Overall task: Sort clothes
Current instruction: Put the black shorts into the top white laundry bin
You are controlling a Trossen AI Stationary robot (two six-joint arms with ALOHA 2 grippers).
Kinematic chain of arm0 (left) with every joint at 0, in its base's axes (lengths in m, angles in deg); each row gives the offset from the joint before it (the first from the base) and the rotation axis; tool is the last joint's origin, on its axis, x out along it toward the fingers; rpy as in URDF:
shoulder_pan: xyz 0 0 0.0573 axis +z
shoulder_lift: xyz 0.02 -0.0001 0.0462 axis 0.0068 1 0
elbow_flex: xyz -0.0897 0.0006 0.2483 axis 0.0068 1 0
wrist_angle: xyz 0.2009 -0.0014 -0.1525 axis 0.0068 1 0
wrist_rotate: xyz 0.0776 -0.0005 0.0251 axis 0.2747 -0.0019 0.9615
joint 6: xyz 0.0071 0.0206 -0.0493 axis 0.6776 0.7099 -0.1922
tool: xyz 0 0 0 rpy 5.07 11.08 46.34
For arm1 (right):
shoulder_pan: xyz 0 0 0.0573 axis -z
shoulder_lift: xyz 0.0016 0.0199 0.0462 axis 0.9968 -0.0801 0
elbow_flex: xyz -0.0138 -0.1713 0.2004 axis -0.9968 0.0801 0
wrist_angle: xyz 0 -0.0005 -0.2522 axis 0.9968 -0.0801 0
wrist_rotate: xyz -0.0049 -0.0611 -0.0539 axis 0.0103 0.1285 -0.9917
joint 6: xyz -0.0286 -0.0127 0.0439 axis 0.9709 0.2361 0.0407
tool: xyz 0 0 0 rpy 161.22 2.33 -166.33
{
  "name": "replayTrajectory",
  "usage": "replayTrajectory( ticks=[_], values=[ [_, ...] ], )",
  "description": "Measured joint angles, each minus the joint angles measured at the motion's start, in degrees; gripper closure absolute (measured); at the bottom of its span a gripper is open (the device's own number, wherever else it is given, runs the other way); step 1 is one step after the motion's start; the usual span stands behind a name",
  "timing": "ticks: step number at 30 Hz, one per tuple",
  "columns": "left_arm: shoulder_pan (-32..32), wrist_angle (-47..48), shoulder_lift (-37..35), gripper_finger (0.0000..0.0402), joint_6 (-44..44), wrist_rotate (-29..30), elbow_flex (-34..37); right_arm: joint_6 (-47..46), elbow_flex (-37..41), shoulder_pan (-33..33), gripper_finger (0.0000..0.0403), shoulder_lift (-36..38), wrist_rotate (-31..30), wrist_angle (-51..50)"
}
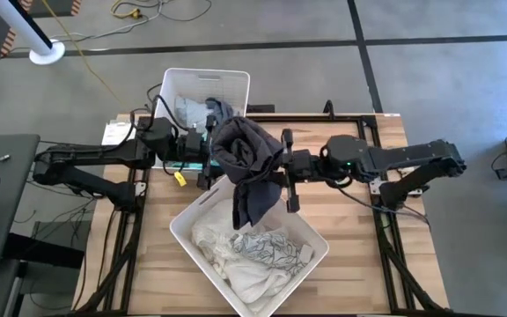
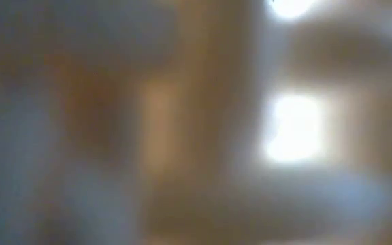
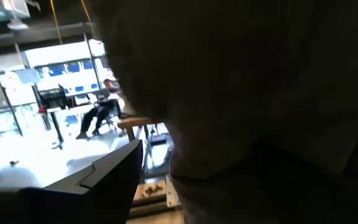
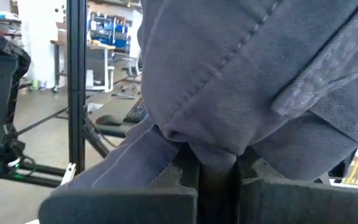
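Note:
A dark grey garment (image 1: 243,150) hangs bunched between my two grippers above the table's middle. Its lower end (image 1: 255,210) dangles over the near white bin (image 1: 183,231), where white and grey-white patterned clothes (image 1: 249,251) lie. My right gripper (image 1: 280,167) is shut on the garment's right side. My left gripper (image 1: 206,163) stands open at its left side. In the left wrist view, dark cloth (image 3: 260,93) fills most of the picture and hides one of the fingers. The far white bin (image 1: 170,84) holds pale and grey clothes (image 1: 202,110). My right gripper pinches a bunched fold of the dark grey garment (image 4: 207,149) between its two fingers, several layers thick. The fingers lie level and come from the table's right side. The garment is lifted and hangs slack below and around the fingers. Whether my left gripper touches the cloth, I cannot tell.
A small yellow object (image 1: 180,178) hangs from my left arm near the gripper. A black frame rail (image 4: 76,87) runs along the table's edge. The low view is blurred and shows nothing clear. A person sits far off in the room (image 3: 101,109).

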Motion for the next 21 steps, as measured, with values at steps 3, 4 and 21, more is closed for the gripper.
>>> replayTrajectory(
  ticks=[3, 4, 21],
  values=[
    [0.6, 0.9, 0.0, 0.0113, 0.3, -0.3, 0.1, -0.4, 0.0, 1.5, 0.0373, -1.2, 1.8, 0.7],
    [0.8, 1.3, -0.1, 0.012, 0.7, -0.3, 0.1, -0.4, -0.1, 1.8, 0.0373, -1.6, 1.9, 0.9],
    [6.1, 3.9, -0.6, 0.0379, 12.5, 2.8, 0.1, -0.2, -0.1, 8.6, 0.0348, -1.9, 1.9, -1.9]
  ],
)
